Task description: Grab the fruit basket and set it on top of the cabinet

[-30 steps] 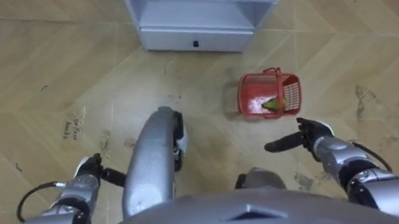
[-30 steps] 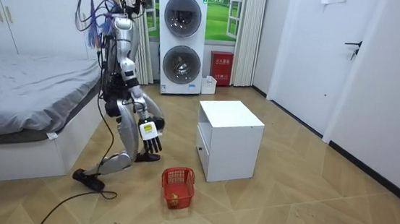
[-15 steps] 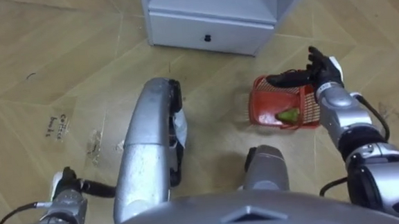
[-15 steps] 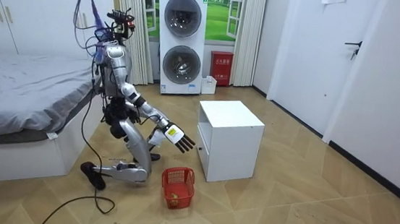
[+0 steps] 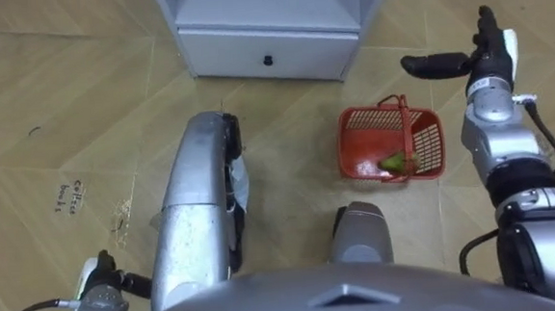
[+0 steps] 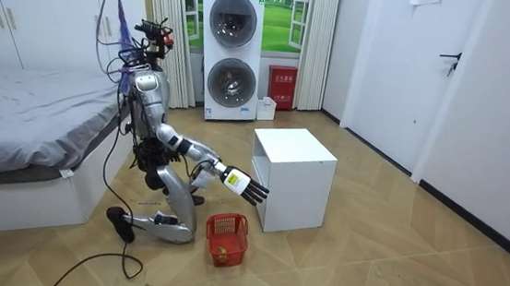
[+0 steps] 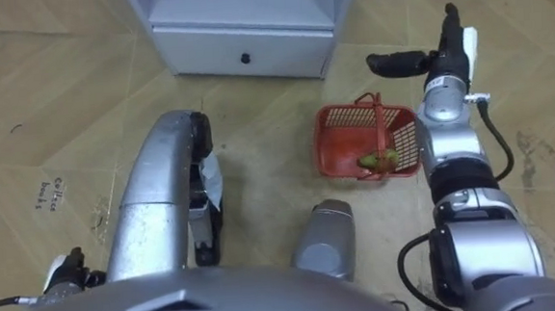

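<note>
- Left eye view: the red fruit basket [image 5: 393, 145] stands on the wooden floor [image 5: 53, 111], its handle raised upright. Something green lies in its near corner, probably a fruit.
- The white cabinet [image 5: 267, 16] is at about 11 o'clock from the basket, near it but not touching. Its low drawer [image 5: 223, 53] is shut.
- The right hand [image 5: 476, 58] is at about 2 o'clock from the basket and clear of it. Its fingers are straight and spread, the thumb points toward the cabinet, and it holds nothing.
- The left hand [image 5: 100, 282] sits low at 8 o'clock in the view, far from the basket. It is open.
- Right eye view: nothing lies between the right hand and the basket's handle, and bare floor separates the basket from the cabinet.
- Room view: the robot kneels on the floor between the bed [image 6: 25, 123] and the cabinet. Its right arm reaches toward the cabinet's front, with the hand above the basket at roughly 1 o'clock and a gap between them.
- Stacked washing machines [image 6: 230, 53] stand against the far wall, at 12 o'clock from the basket.
</note>
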Motion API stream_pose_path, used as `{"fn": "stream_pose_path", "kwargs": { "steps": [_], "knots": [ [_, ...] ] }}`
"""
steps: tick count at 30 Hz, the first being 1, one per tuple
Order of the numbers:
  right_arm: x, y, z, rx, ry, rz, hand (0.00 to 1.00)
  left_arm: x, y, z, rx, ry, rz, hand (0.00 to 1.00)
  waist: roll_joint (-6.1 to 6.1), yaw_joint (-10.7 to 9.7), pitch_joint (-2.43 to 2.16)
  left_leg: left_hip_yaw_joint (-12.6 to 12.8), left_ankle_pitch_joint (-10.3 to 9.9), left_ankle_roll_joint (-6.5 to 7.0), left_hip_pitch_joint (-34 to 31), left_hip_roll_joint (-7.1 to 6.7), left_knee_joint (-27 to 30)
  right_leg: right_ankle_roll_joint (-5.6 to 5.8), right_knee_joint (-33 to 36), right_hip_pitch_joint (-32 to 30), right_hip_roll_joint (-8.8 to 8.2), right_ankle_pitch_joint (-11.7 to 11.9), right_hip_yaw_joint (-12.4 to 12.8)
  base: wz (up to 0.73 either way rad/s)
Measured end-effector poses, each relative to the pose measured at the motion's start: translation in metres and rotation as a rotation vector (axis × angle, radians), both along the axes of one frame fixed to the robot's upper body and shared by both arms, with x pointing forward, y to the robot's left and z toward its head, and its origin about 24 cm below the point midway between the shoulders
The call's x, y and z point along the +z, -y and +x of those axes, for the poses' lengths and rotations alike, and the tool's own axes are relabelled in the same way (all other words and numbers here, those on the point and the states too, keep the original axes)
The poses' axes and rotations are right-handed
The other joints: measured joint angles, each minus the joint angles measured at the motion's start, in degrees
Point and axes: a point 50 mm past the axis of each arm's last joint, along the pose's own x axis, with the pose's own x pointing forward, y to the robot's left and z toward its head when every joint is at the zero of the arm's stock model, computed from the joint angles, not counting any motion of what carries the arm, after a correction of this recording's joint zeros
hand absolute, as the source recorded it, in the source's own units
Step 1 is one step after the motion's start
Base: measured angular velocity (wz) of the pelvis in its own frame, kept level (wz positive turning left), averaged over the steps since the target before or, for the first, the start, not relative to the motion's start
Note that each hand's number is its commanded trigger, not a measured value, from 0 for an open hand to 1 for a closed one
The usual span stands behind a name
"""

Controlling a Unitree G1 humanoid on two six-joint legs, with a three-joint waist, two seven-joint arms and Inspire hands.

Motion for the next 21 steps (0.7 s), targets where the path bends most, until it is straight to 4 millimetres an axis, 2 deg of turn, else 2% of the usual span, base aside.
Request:
{"fn": "stream_pose_path", "kwargs": {
  "steps": [2, 3, 4, 5, 6, 9, 12, 13, 17, 21],
  "knots": [
    [0.003, -0.001, 0.004, 0.001, 0.012, -0.001, 0.00, -0.001, 0.001, -0.006, -0.014, -0.024, -0.011, 0.00, -0.21, -0.03, 0.04, -0.04, 0.08, -0.17, -0.43, -0.03, 2.27, -0.25, 1.63, 1.32, 0.02, -0.91, 0.36, -0.11],
    [0.007, 0.003, 0.006, 0.002, 0.020, -0.018, 0.00, -0.004, 0.009, -0.007, -0.014, -0.028, -0.036, 0.00, 0.90, 0.54, 0.70, -1.60, 0.63, -1.22, -1.04, 0.12, 3.71, -0.35, 1.95, 1.58, 1.49, -0.81, 0.57, -0.25],
    [0.007, 0.002, 0.007, 0.009, 0.019, -0.018, 0.00, -0.005, 0.011, -0.009, -0.021, -0.033, -0.051, 0.00, 1.12, 0.66, 0.65, -2.22, 1.52, -2.91, -1.63, -0.82, 3.74, -0.38, 1.90, 1.34, 1.52, -0.82, 1.01, -0.25],
    [0.006, 0.000, 0.007, 0.015, 0.017, -0.019, 0.00, -0.005, 0.011, -0.010, -0.021, -0.033, -0.053, 0.00, 1.12, 0.66, 0.65, -2.39, 1.72, -3.28, -1.76, -1.06, 3.71, -0.38, 1.88, 1.20, 1.56, -0.82, 1.18, -0.04],
    [0.006, 0.000, 0.007, 0.024, 0.013, -0.027, 0.00, -0.004, 0.010, -0.010, -0.023, -0.029, -0.055, 0.00, 1.33, 0.41, 0.56, -2.72, 1.76, -3.37, -2.23, -1.73, 3.56, -0.36, 1.73, 1.06, 1.56, -0.82, 1.00, 0.08],
    [0.005, 0.002, 0.006, 0.045, -0.007, -0.034, 0.00, -0.002, 0.006, -0.001, -0.040, -0.008, -0.059, 0.00, 1.38, 0.57, 0.48, -2.94, 1.78, -3.36, -2.65, -1.69, 3.37, -0.11, 1.81, 0.22, 1.42, -0.93, 0.61, 0.08],
    [-0.003, 0.001, 0.002, 0.071, -0.051, -0.036, 0.00, -0.002, 0.006, -0.003, -0.068, -0.017, -0.059, 0.00, 1.50, 0.77, 0.51, -2.98, 1.78, -3.36, -2.57, -1.68, 3.38, 0.01, 2.09, -0.19, 1.46, -0.99, 0.88, -0.01],
    [-0.005, 0.000, 0.001, 0.078, -0.063, -0.039, 0.00, -0.003, 0.007, -0.006, -0.070, -0.021, -0.063, 0.00, 1.83, 0.74, 0.61, -3.03, 1.78, -3.37, -2.71, -1.63, 3.37, 0.01, 2.38, -0.45, 1.60, -0.99, 1.05, -0.05],
    [-0.014, 0.002, -0.006, 0.066, -0.108, -0.024, 0.00, -0.004, 0.010, -0.012, -0.079, -0.029, -0.070, 0.00, 2.94, 0.79, 0.53, -2.91, 1.77, -3.37, -3.68, -1.40, 2.99, 0.22, 3.31, -2.02, 1.79, -1.12, 1.51, -0.01],
    [-0.023, 0.004, -0.014, 0.060, -0.159, 0.015, 0.00, -0.005, 0.012, -0.016, -0.109, -0.041, -0.081, 0.00, 4.04, 2.24, 0.50, -2.86, 1.76, -3.38, -4.48, -1.38, 2.49, 0.28, 4.02, -3.40, 1.89, -1.15, 1.95, 0.00]
  ]
}}
